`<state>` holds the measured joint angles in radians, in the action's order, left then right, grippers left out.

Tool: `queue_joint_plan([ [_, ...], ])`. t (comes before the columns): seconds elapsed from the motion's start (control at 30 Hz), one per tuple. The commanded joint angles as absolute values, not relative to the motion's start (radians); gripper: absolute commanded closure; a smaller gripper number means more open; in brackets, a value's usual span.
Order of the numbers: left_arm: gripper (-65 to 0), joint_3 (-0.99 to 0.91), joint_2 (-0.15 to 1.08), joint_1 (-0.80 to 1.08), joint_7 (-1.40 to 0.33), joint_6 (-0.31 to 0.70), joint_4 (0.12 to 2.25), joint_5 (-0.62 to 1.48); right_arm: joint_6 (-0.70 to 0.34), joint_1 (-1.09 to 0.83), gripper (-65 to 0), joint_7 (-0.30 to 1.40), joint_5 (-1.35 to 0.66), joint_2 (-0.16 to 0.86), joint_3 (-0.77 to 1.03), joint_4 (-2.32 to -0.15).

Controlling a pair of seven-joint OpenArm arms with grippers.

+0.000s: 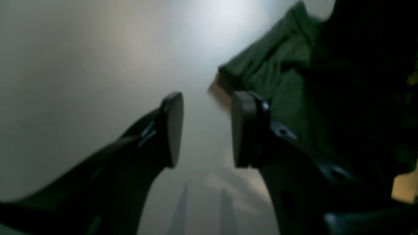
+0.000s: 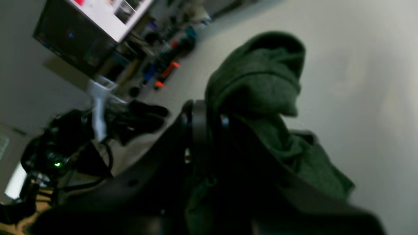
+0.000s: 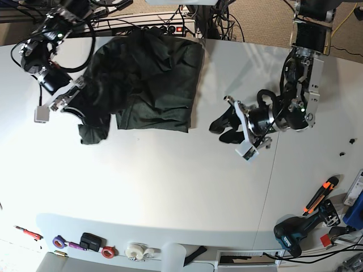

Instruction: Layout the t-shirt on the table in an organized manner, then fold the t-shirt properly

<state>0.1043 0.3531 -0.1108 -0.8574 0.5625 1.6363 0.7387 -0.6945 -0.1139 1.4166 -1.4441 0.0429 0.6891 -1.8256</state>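
The dark green t-shirt [image 3: 153,79] lies crumpled at the far left of the white table [image 3: 170,181], one end bunched and hanging down toward the front [image 3: 91,133]. My right gripper [image 3: 79,107] is at that bunched end. In the right wrist view this gripper [image 2: 212,130] is shut on a fold of the t-shirt [image 2: 261,85], which bulges above the fingers. My left gripper [image 3: 222,129] hovers over bare table to the right of the shirt. Its fingers [image 1: 173,130] stand open with nothing between them, and the t-shirt [image 1: 277,65] shows beyond them at upper right.
Tape rolls [image 3: 59,242] and small items line the table's near edge. A drill [image 3: 295,232] and an orange-handled tool [image 3: 320,195] lie at the lower right. Cables and a power strip [image 3: 170,27] run behind the table's far edge.
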Motion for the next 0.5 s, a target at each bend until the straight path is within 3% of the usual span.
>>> queue_joint_plan([
  [0.0, -22.8, 0.099, 0.364, -0.131, -0.831, 0.571, 1.654, 0.764, -0.698, -0.104, 0.0, 1.396, -1.484, 0.031, 0.669, -1.869],
  [0.3, -22.8, 0.099, 0.372, -0.130, -0.832, 0.574, 1.654, 0.764, -0.698, -0.105, 0.0, 1.396, -1.056, -0.064, 0.350, -1.900],
  [0.47, -22.8, 0.099, 0.371, -0.130, -0.839, 0.574, 1.654, 0.764, -0.698, -0.105, 0.0, 1.259, -0.841, -0.064, 0.206, -1.900],
])
